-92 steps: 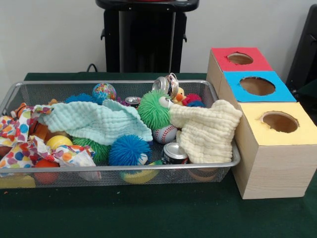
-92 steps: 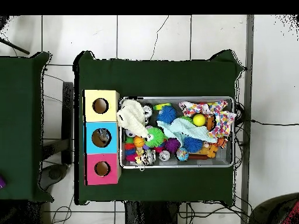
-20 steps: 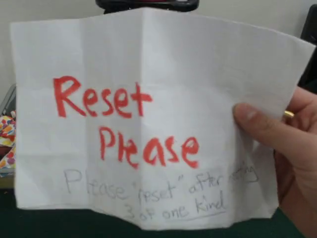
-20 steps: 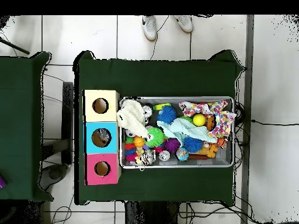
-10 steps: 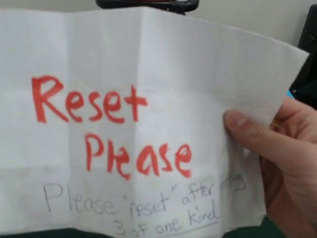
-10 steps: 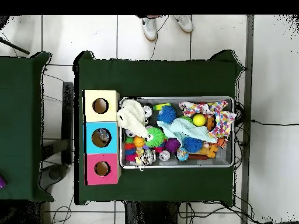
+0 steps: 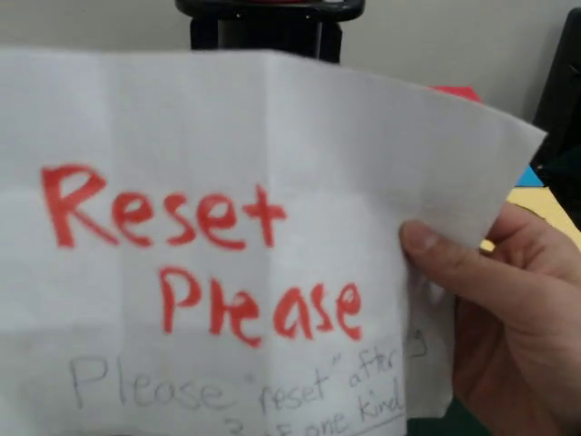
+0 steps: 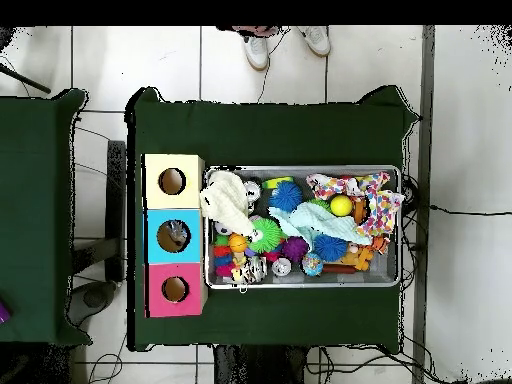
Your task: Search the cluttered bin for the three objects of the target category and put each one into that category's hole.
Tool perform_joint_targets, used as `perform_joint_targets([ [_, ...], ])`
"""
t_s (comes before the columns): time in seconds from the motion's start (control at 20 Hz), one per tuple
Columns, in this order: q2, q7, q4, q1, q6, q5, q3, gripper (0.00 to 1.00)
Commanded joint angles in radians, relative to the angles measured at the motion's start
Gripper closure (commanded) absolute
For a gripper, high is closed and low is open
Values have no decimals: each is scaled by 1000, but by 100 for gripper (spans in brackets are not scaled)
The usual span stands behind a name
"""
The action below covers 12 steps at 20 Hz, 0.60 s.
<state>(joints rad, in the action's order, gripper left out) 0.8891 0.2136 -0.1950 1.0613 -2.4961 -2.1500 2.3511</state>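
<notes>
Thumb and curled palm of a person's hand pinch the right edge of a creased white paper sheet, held up close so that it blocks nearly all of the front view. Red lettering reads "Reset Please", with a pencilled line below asking for a reset after three of one kind. The sheet seems held there on purpose, as a signal to the camera rather than as part of the sorting. The robot's hand shows in neither view, so whether it is released or clenched cannot be told.

Past the paper's right edge, the front view gives only slivers of the red box, the blue box and the yellow box.

The overhead view supplies what the paper hides. The wire bin sits mid-worktop on the green worktop, with the three boxes in a row touching its short end. Their holes face up, ready to take dropped things, and something pale lies inside the blue hole. The bin is full:
- a cream cloth
- a mint cloth
- a spotted cloth
- a green spiky ball
- a yellow ball

The cloths cover some of the rest. Which category is the target cannot be told; any candidates lie in that bin. The person's shoes stand just past the worktop's far edge.
</notes>
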Motion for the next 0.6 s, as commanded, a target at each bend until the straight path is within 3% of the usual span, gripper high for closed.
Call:
perform_joint_targets([
  [0.05, -62, -14, 54, -16, 28, 58, -126, 100],
  [0.35, -65, 33, 49, -21, 34, 118, -161, 100],
  [0.6, -88, 114, 28, -17, 74, 251, -198, 100],
])
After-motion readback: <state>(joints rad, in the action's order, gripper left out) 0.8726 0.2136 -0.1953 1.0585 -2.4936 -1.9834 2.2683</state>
